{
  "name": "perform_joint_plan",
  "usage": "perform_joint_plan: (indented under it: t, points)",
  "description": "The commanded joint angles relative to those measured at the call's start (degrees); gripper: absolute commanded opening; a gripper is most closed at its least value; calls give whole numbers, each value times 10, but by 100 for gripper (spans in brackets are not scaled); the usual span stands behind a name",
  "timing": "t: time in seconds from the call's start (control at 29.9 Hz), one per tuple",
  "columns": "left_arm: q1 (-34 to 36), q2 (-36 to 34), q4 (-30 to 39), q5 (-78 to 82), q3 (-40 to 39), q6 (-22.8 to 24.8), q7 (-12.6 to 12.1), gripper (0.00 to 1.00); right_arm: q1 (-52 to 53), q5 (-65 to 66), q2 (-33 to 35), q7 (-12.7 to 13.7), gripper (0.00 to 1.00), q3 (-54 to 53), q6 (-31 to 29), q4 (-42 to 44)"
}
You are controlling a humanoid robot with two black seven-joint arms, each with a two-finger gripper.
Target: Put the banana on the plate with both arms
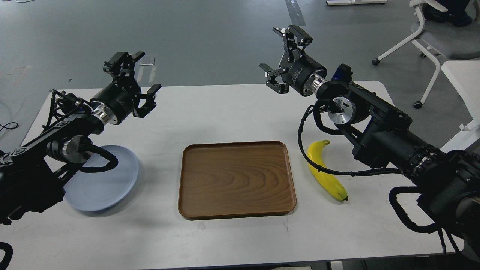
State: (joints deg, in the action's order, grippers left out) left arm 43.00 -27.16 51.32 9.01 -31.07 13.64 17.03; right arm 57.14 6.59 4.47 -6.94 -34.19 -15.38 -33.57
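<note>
Banana (324, 171) lies flat on the counter (232, 112) toward its right edge, just beside the right side of the wooden tray (237, 179), dark tip toward the near edge and stem pointing away. A black cable from the right arm crosses over its middle. The tray sits in the middle of the counter with nothing on it. Near the left edge rests the pale blue plate (108, 180), partly covered by the left arm, so tray and plate stand between the fruit and where it should end up.

Farther back, both arms are raised above the counter. The left pincer (132, 83) has its fingers spread apart and holds nothing; the right pincer (282, 57) is likewise spread wide and free of any load, well clear of the fruit.

Judging by this, the pickup has not begun. The next move likely calls for the right arm to come down over the fruit's middle, minding the cable, then pass it leftward toward the plate.
</note>
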Motion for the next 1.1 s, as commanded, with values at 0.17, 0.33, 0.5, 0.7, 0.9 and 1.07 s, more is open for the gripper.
perform_joint_plan:
  t: [0.17, 0.33, 0.5, 0.7, 0.9, 1.07]
  points:
    - [12, -8, -3, 97, 1, -15, 74, 98, -3, 0, 0, 2, 100, 1, 2, 2]
    - [12, -16, 7, 339, 4, -140, 110, 98, 5, 0, 9, 2, 100, 16, 6, 1]
    - [12, -49, 52, 406, 16, -157, 110, 98, 6, 0, 26, -3, 100, 18, 9, 3]
    - [11, -90, 69, 616, 49, -207, 110, 96, 3, 0, 38, -4, 100, 18, 32, 4]
    - [-20, -153, 86, 762, 171, -337, 110, 91, 2, 0, 52, -4, 100, 26, 50, 1]
    - [-54, -211, 65, 749, 237, -343, 110, 81, 1, 0, 58, -4, 100, 27, 51, 1]
